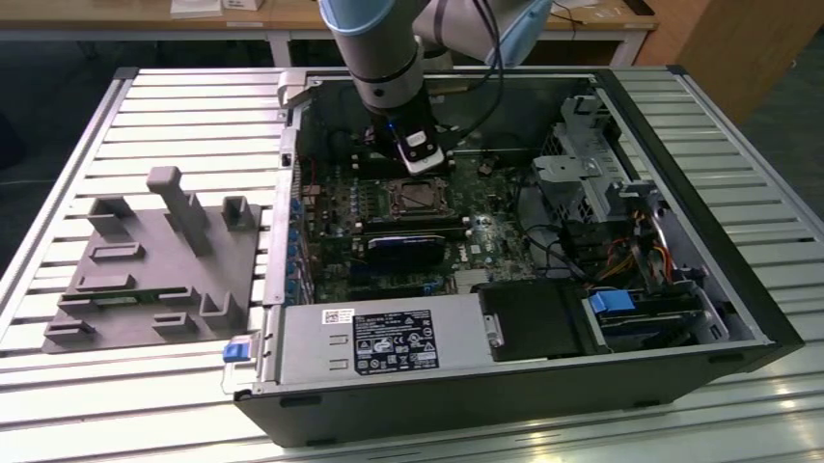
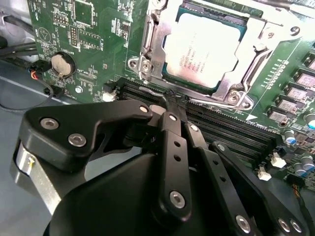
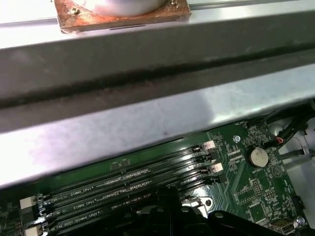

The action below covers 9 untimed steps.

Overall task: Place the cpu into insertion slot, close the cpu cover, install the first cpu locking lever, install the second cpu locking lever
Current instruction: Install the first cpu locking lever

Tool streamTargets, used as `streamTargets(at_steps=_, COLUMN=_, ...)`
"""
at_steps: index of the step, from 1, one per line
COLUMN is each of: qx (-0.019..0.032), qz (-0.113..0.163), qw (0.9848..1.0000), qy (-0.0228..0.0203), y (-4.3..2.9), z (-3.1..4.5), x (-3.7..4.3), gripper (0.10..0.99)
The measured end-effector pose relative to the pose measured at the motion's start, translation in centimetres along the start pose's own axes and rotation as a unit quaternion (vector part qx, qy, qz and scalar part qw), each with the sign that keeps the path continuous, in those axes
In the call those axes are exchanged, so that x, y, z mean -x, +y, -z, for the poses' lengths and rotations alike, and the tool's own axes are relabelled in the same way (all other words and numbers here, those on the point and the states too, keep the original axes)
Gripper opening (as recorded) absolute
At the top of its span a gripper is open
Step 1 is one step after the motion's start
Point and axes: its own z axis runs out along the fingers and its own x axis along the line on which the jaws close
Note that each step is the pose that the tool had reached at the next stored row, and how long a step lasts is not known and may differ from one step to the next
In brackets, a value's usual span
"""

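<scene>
The cpu [image 2: 202,49], a flat square chip with a silver-grey top, lies in the insertion slot [image 1: 415,198] on the green motherboard. The silvery cpu cover [image 2: 153,34] is folded down around it, and the chip shows through its cut-out. A thin wire locking lever [image 2: 211,102] runs along the socket edge nearest the memory slots. My gripper [image 2: 173,104] has its black fingers [image 2: 170,142] pressed together, tips right at that lever. Whether the wire is pinched between them is unclear. In the exterior view the gripper [image 1: 423,159] hangs just behind the socket.
Long black memory slots [image 3: 128,182] lie beside the socket, with a coin battery [image 2: 62,64] further along the board. The case holds a power supply [image 1: 373,338], a drive cage [image 1: 580,174] and cables. A grey fixture [image 1: 154,260] stands on the slatted table at the exterior view's left.
</scene>
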Motion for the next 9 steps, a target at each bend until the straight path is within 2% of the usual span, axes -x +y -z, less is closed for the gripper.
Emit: streamTargets(at_steps=9, qx=-0.005, qz=-0.012, qw=0.9999, qy=-0.0042, y=0.0, z=-0.38, x=-0.04, gripper=0.102)
